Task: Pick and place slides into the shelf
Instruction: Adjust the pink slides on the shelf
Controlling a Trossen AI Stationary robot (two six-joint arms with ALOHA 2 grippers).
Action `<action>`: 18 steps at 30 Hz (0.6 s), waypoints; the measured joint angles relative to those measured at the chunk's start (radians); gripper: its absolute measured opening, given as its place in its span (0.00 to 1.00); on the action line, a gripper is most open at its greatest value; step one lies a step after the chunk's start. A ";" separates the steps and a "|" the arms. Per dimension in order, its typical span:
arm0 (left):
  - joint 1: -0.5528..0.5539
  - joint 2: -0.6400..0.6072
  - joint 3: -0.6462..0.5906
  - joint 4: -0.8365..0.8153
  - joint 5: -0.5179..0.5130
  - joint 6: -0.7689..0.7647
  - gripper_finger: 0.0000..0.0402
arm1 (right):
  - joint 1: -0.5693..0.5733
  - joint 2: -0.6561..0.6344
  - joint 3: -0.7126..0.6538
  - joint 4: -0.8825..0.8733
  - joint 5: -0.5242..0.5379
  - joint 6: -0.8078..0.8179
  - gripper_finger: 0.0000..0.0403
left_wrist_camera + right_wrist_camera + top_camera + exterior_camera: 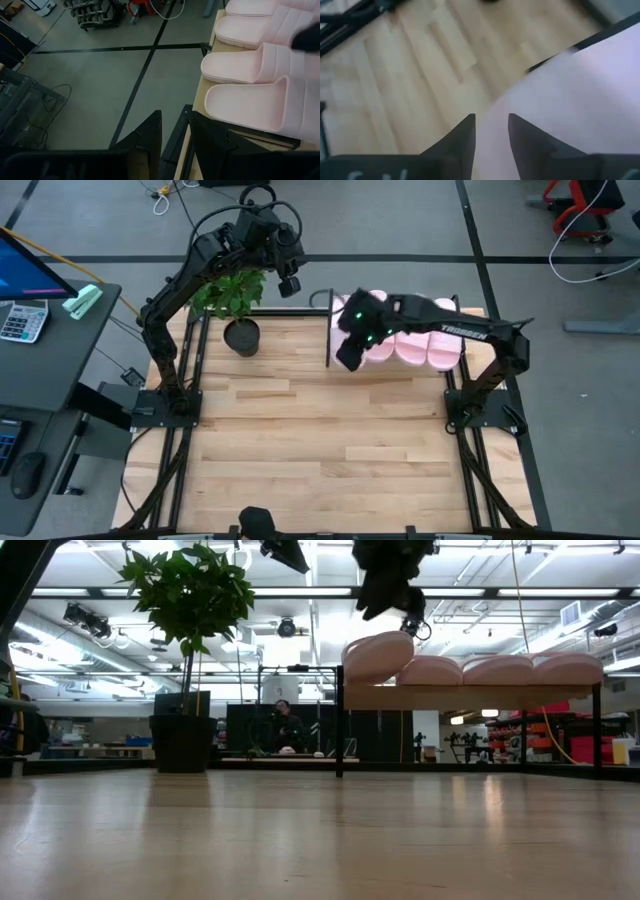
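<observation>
A: Where do your slides (pixel 412 340) sit?
B: Upper right of the high view, all four in a row on the shelf (pixel 470 697) at the table's (pixel 320 450) far edge. In the low view the leftmost one is tilted, its toe raised over the shelf's left end.
A: Your right gripper (pixel 350 352)?
B: Over that left end, above the tilted slide. The right wrist view shows its fingers (pixel 462 137) slightly apart with nothing between them, pink foam just beyond.
A: Left gripper (pixel 175 137)?
B: Up by the plant (pixel 232 295), upper centre of the high view; fingers narrowly parted, holding nothing. Its wrist view shows the slides' soles ending about at the shelf edge, with the floor beyond.
A: Open room?
B: You have bare wood across the whole near half.
</observation>
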 joint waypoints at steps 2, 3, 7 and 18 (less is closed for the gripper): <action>0.000 0.000 0.000 0.000 0.000 0.000 0.27 | -0.022 -0.019 0.023 -0.011 0.007 -0.017 0.28; 0.000 0.000 0.000 0.000 0.000 0.000 0.27 | -0.035 -0.028 0.032 -0.019 0.010 -0.029 0.27; 0.000 0.000 0.000 0.000 0.000 -0.011 0.27 | -0.074 -0.082 0.046 -0.130 0.026 -0.103 0.19; 0.000 0.000 0.000 0.002 0.000 -0.039 0.27 | -0.011 -0.114 0.039 -0.428 0.030 -0.351 0.10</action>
